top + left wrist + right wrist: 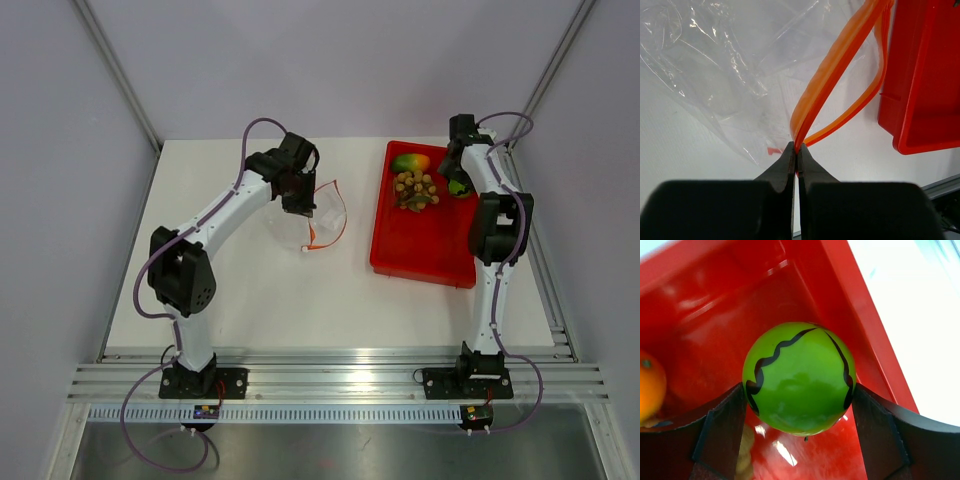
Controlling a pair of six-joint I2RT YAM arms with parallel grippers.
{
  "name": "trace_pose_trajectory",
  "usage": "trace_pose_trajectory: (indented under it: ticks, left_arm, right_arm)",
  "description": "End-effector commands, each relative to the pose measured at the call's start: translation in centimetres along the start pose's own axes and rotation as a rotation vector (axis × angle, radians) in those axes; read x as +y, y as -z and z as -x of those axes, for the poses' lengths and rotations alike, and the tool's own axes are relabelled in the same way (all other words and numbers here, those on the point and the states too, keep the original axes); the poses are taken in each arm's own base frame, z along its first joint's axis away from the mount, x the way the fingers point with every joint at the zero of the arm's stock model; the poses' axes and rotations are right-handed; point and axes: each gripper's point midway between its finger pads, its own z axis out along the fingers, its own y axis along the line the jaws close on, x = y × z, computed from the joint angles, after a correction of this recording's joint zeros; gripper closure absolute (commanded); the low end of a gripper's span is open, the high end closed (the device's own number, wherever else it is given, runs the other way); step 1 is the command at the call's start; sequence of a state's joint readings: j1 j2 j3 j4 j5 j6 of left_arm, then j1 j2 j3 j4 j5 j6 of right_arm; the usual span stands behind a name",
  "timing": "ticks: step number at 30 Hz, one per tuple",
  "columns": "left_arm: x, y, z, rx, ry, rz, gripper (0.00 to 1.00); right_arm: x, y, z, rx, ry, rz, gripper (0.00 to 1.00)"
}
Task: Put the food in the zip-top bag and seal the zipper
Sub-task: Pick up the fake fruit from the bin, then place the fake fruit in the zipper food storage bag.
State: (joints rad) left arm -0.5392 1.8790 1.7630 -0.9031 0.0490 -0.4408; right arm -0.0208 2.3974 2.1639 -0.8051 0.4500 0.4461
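Red tray (425,262), top view: mango (410,162) and tan-brown balls (415,190) lie inside; zip-top bag (325,215), left of it, held by left gripper (300,205).
Left wrist: fingers (785,170) pinched together on the zipper (840,65); bag mouth gapes.
Right wrist: right gripper (800,390) fingers (720,430) touch both sides of round green fruit (799,360) in the tray corner.
Risk: smooth fruit could squirt out of a light pinch.

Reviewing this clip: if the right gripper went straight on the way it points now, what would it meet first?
The round green fruit, which sits right between the fingers of the right gripper. Behind it is a corner of the red tray, though how far behind is hard to judge.
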Motion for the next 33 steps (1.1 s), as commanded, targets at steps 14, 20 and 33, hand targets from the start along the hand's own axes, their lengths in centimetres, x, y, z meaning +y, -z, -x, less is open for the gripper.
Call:
trace_pose_trajectory:
  ticks: [14,20,33]
  left_arm:
    - [-2.8,0.6,-0.6,0.007,-0.013,-0.067,1.00]
    - [-3.5,1.0,-2.3,0.031,0.036,-0.031,1.00]
    - [-7.1,4.1,-2.9,0.020,0.106,-0.174,1.00]
  right_arm:
    - [-2.9,18.7,-3.0,-0.093,-0.131,0.369,0.45]
    - [-0.8,27.0,-9.6,-0.073,-0.050,0.548,0.45]
    - [7.8,36.2,-19.9,0.070,0.000,0.899,0.43]
